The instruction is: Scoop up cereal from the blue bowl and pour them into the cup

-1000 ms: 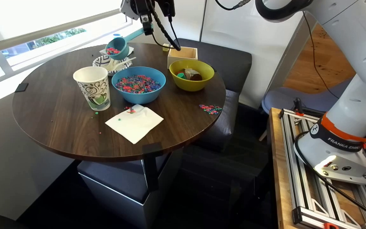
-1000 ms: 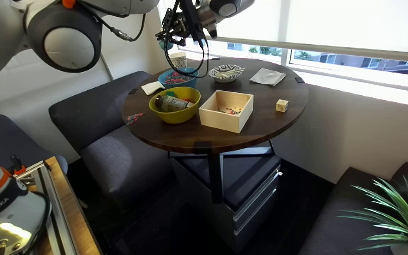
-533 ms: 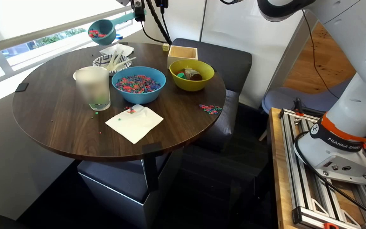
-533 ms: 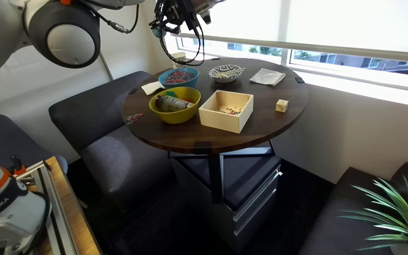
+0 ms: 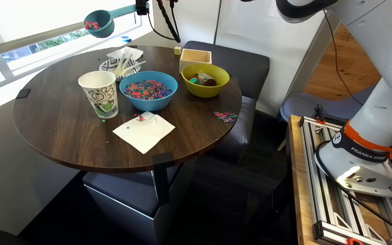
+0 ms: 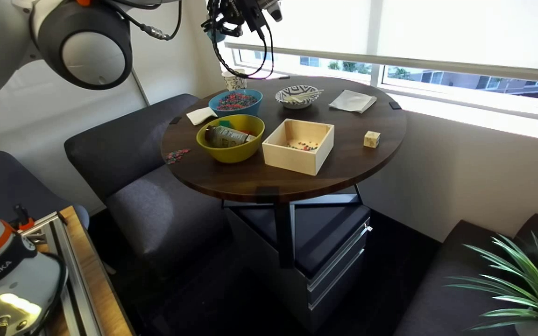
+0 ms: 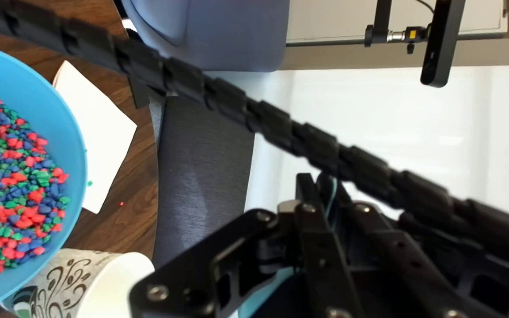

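Note:
My gripper (image 7: 321,180) is shut on the handle of a teal scoop (image 7: 261,293), high above the table. In an exterior view the scoop (image 5: 105,27) holds some cereal (image 5: 91,26), its opening tilted partly sideways. The scoop lies above and behind the cup (image 5: 101,98) there. The cup stands upright on the table beside the blue bowl (image 5: 152,105). More cereal (image 5: 148,89) fills much of this bowl. The wrist view shows the blue bowl (image 7: 70,137) at the left and the cup (image 7: 75,282) below it. My gripper (image 6: 220,25) partly hides the scoop in an exterior view.
A yellow bowl (image 5: 204,91) with a bottle and a wooden box (image 5: 196,56) stand near the blue bowl. A patterned bowl (image 5: 109,64) with light sticks is behind it. A napkin (image 5: 145,134) lies in front. Stray pieces (image 5: 225,116) lie near the table edge.
My gripper and the scoop have risen and moved left and away from above the patterned bowl, as seen in an exterior view. The cereal stays in the scoop.

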Available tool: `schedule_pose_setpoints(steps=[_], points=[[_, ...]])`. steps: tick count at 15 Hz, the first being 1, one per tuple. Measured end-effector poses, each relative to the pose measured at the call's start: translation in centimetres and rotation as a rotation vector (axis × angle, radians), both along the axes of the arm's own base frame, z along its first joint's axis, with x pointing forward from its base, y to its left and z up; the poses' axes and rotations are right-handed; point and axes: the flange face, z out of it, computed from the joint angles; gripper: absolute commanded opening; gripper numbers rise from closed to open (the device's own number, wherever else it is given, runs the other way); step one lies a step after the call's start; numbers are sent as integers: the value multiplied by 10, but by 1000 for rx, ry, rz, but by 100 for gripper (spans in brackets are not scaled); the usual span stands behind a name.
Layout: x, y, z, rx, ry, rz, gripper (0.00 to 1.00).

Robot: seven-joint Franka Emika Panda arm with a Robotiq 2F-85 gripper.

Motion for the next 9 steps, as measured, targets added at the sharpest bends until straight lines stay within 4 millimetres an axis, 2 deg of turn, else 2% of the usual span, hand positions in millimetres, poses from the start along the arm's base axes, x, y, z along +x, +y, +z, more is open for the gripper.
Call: schedule_pose_setpoints(steps=[4, 9], points=[[5, 6, -9, -52, 33, -35, 2], [8, 16, -31, -164, 99, -52, 2]])
